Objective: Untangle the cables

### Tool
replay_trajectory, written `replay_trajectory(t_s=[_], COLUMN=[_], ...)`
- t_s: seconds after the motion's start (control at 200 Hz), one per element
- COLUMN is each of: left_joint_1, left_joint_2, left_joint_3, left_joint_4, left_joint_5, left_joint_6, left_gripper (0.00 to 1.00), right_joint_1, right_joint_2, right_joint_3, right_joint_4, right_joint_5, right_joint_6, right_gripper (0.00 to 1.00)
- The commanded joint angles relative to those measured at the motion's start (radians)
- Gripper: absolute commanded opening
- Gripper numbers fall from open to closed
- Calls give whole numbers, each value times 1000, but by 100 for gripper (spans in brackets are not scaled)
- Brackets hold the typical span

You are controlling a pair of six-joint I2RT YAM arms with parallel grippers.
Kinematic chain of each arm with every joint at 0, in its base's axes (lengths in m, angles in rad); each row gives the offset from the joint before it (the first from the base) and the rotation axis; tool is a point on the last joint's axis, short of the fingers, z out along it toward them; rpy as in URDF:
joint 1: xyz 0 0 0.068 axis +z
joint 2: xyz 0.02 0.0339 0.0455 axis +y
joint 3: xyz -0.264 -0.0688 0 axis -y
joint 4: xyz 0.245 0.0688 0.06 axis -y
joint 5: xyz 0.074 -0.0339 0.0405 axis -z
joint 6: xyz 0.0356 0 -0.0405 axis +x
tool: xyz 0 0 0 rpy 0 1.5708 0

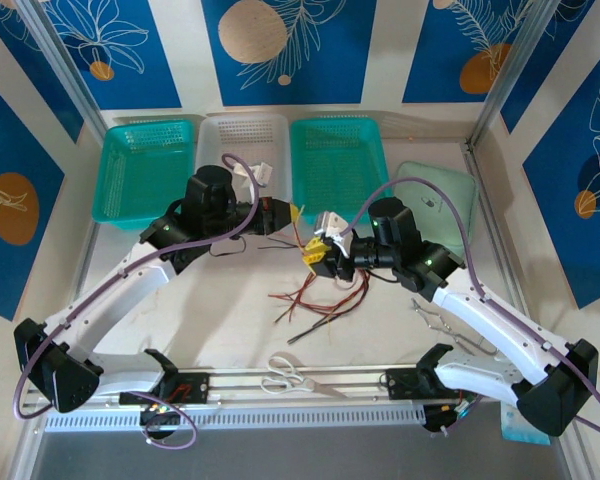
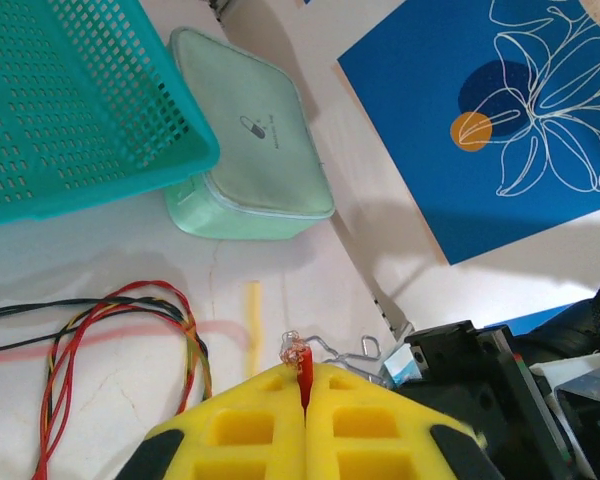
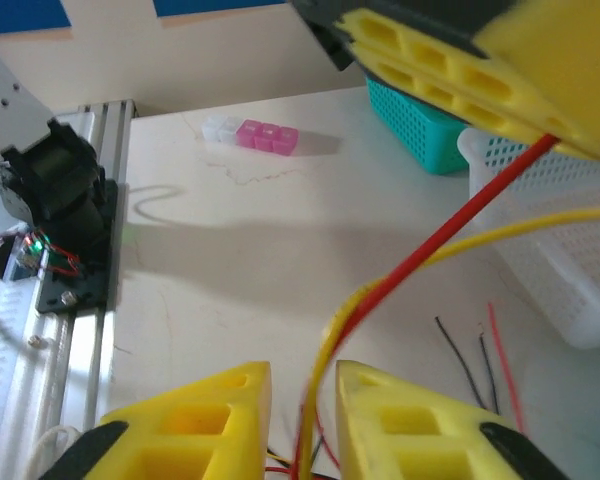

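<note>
While the left jaws stand pressed together on the very end of one red wire [image 2: 305,375], held above the desk [image 1: 220,330] just off the near right corner of the white basket [image 1: 242,145], the step in hand reads as drawing that wire out of the tangle; the cables [image 1: 320,295] lie in a loose heap on the desk, nearer the arms than the white basket and to its right.

- right jaws: apart, just on the arms' side of the left pair; the red wire and a yellow wire [image 3: 510,232] both run up through the gap; neither pad seems to press on them
- red and yellow cross just above the right jaws; a likely snag

Judgement on doing it well:
- the hold is on the tip alone, so probably weak; pull slowly and along the wire's own line, no jerks
- use the right jaws as a loose guide, low and close to the heap, so the red slides through
- draw the left jaws back toward the white basket, away from the heap; if the yellow rises with the red, pause and part them first
</note>
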Motion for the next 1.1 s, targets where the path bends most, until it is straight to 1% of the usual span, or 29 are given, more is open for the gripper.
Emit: replay_trajectory(t_s=[0.0, 0.05, 0.1, 0.14, 0.19, 0.245, 0.32, 0.415, 0.46, 0.53, 0.615, 0.655, 0.7, 0.805, 0.86, 0.91, 0.96, 1.001, 1.091], left_joint_1=[-8, -8, -8, -8, -8, -9, -8, -9, -8, -8, -9, -8, -8, -8, -10, -8, -8, -8, -9], left_joint_2=[-27, -34, -35, -36, -34, -32, -29, -27, -23, -14, -3, 1, 3, 3, 2, 2, 4, 9, 31], left_joint_3=[-1, -1, -1, 2, 3, 4, 3, 6, 11, 23, 27, 31, 36, 45, 45, 41, 43, 49, 74], left_joint_4=[17, 19, 21, 21, 23, 25, 24, 21, 12, -12, -7, 0, 3, -1, 12, 33, 36, 28, -8], left_joint_5=[-26, -34, -34, -32, -25, -16, -5, -4, -12, -37, -29, -15, -2, 37, 87, 136, 165, 182, 233], left_joint_6=[7, 7, 7, 8, 4, 4, 5, 7, 6, 4, 0, 2, 8, 48, 81, 109, 143, 181, 280], left_gripper=[0, 0, 0, 0, 0, 0, 0, 0, 0, 0, 0, 0, 0, 0, 0, 0, 0, 0, 0], right_joint_1=[-26, -51, -88, -119, -149, -171, -186, -205, -205, -192, -155, -148, -163, -221, -237, -243, -249, -256, -260], right_joint_2=[-22, -33, -41, -46, -48, -43, -28, 9, 22, 18, -33, -58, -73, -62, -41, -16, 16, 40, 71], right_joint_3=[16, 7, -3, -11, -18, -20, -10, 23, 43, 33, -52, -93, -106, -73, -45, -11, 27, 51, 58], right_joint_4=[20, 45, 83, 114, 155, 188, 203, 175, 149, 158, 273, 337, 367, 340, 312, 270, 221, 197, 202], right_joint_5=[-32, -62, -99, -128, -134, -116, -47, -12, -9, -31, -37, -27, -30, -84, -105, -100, -93, -120, -146], right_joint_6=[31, 66, 126, 185, 279, 380, 526, 656, 666, 607, 494, 486, 513, 593, 637, 685, 739, 767, 840], right_gripper=[49, 54, 56, 58, 62, 64, 64, 61, 59, 59, 60, 61, 60, 58, 56, 54, 52, 50, 48])
